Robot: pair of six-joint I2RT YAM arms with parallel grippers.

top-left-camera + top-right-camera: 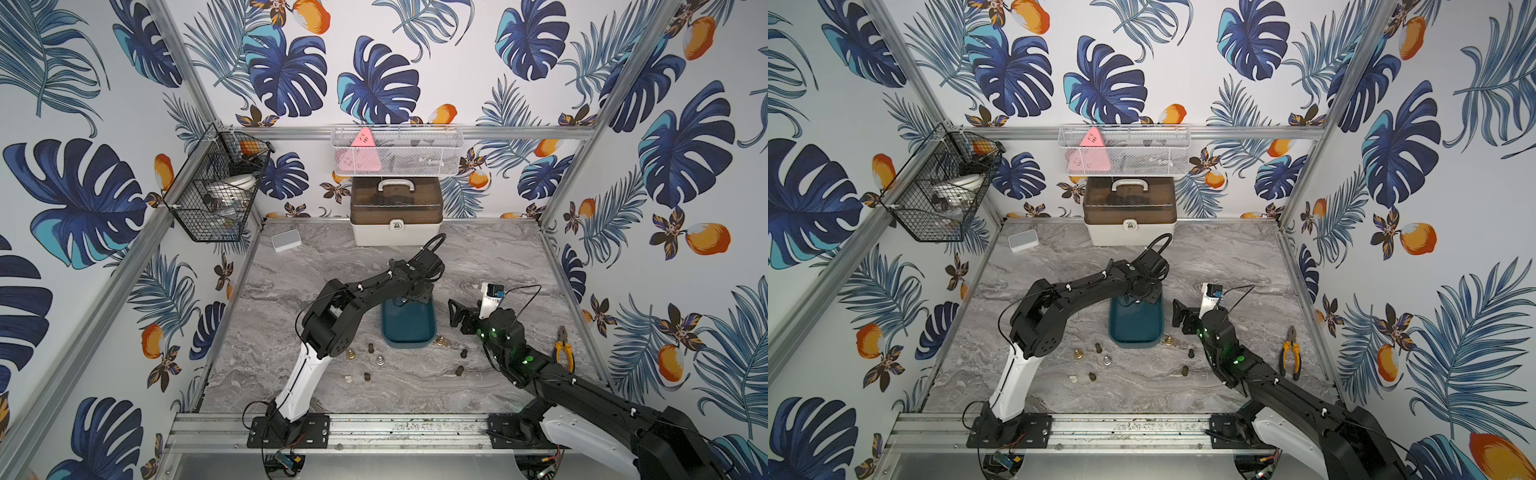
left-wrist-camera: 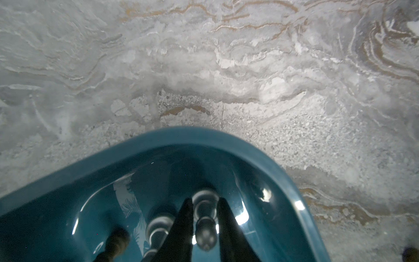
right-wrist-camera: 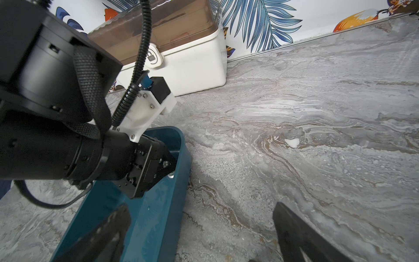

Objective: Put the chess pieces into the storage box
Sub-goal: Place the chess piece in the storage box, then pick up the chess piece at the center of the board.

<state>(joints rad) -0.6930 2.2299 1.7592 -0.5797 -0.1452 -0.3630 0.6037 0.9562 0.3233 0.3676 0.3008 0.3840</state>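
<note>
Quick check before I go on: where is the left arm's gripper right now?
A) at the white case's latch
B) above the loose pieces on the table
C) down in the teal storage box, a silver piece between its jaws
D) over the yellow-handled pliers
C: in the left wrist view the left gripper is inside the teal storage box, with a silver chess piece between its jaws.

White case [image 1: 395, 226] at back wall, flat grey box [image 1: 286, 240] beside it, pliers [image 1: 564, 348] apart
</note>
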